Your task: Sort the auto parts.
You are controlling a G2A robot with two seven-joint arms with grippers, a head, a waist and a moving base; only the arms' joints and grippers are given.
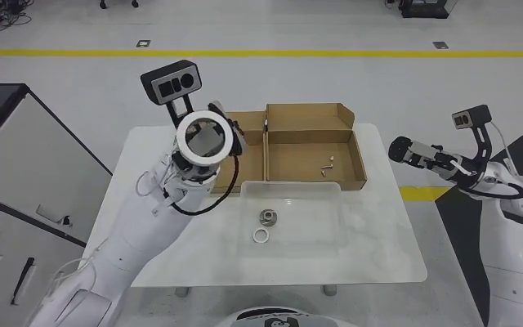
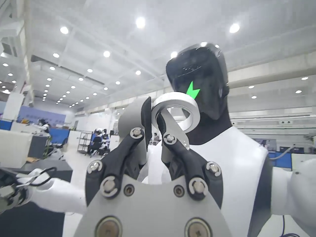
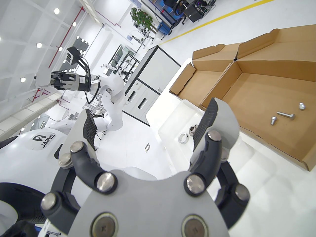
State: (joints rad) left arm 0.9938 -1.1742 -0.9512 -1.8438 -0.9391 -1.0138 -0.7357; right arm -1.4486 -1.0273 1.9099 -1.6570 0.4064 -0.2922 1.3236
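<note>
Left tool (image 2: 153,119) clamping ring (image 2: 172,99), hanging high above tabletop (image 1: 372,241); left box (image 1: 250,157) lying just beyond; right tool (image 3: 150,109) gaping empty, well apart.

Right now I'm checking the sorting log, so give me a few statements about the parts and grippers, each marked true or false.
1. The left gripper is shut on a ring. True.
2. The right gripper holds a bolt. False: it is open and empty.
3. Bolts lie in a box. True.
4. The tray has nothing in it. False: a small ring and a round part lie in it.
</note>
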